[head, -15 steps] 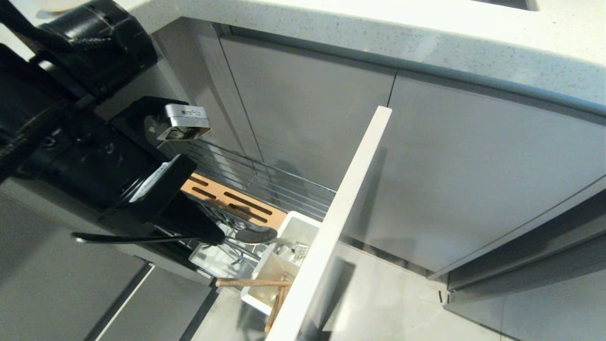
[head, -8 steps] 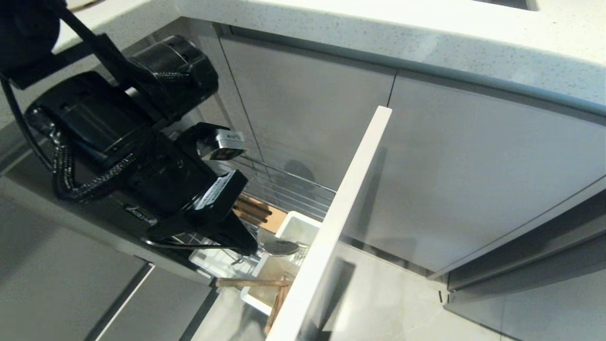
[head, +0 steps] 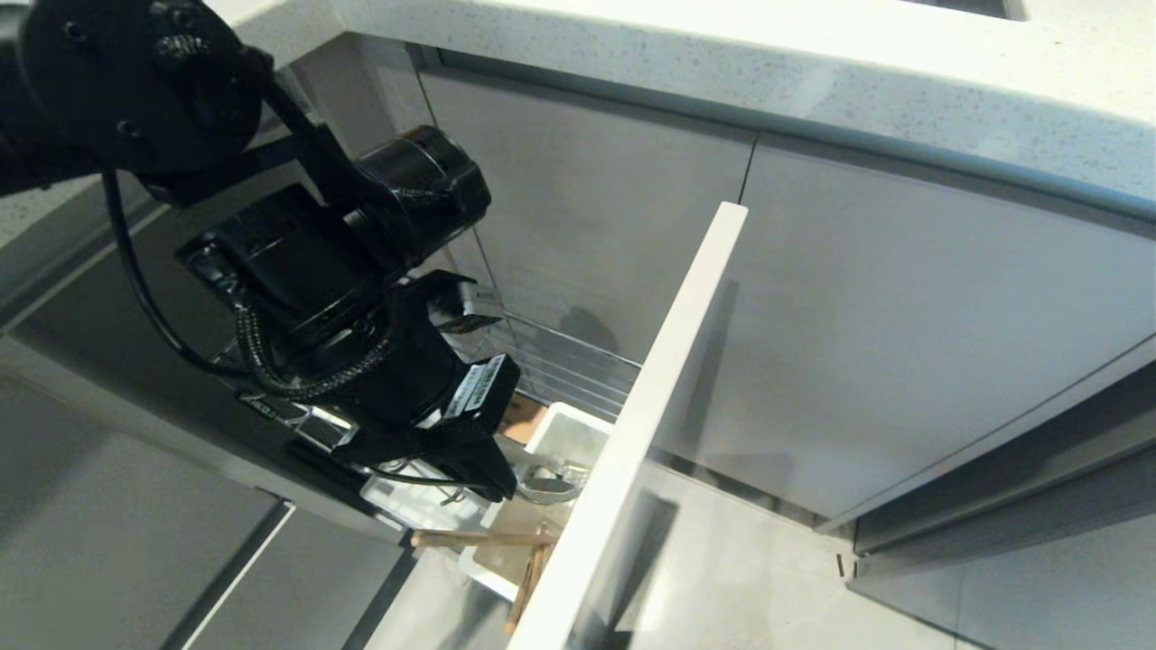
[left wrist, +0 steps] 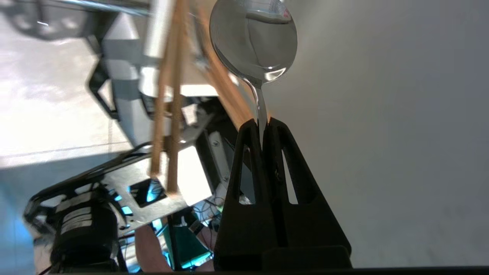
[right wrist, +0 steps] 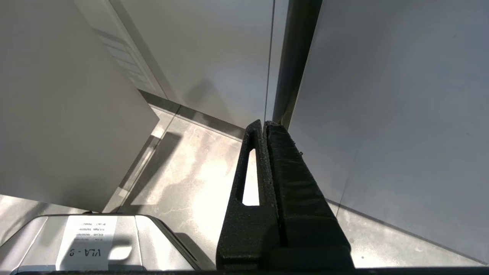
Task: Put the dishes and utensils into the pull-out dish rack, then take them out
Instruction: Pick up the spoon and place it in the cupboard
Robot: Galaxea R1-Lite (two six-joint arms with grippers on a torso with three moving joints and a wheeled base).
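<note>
My left gripper (head: pixel 502 492) (left wrist: pixel 263 122) is shut on the thin handle of the grey metal spoon (head: pixel 545 488) (left wrist: pixel 254 42). It holds the spoon's bowl just over the white cutlery caddy (head: pixel 571 435) of the pull-out dish rack (head: pixel 578 366), beside the rack's pale front panel (head: pixel 659 388). The light-wood chopsticks (head: pixel 479 539) (left wrist: pixel 168 114) stand in the caddy and lean out over its near side. My right gripper (right wrist: pixel 264 124) is parked low by the cabinet doors, shut and empty. The dishes are out of view.
A speckled white countertop (head: pixel 722 54) overhangs plain grey cabinet doors (head: pixel 903 316). Pale tiled floor (head: pixel 768 578) lies to the right of the rack's front panel. My left arm covers most of the wire basket and its wooden strip (head: pixel 524 411).
My left arm has moved a little right and down, lowering the spoon towards the caddy. The chopsticks and the rack have not moved.
</note>
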